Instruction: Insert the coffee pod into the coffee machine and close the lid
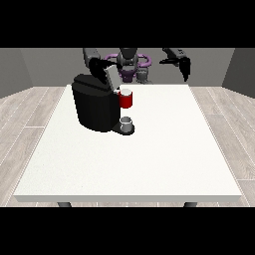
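Two robot hands show: I see the one at the view's left (103, 63) by the coffee machine's (94, 105) raised lid (110, 75); the one at the view's right (185, 67) hangs with fingers relaxed. I cannot tell the first's fingers.

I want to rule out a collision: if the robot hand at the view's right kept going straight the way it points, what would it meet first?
The robot hand at the view's right hangs pointing downward above the table's far right corner. Going straight down it would probably meet the bare white table first; the coffee machine stands well off to its side. Depth is unclear.
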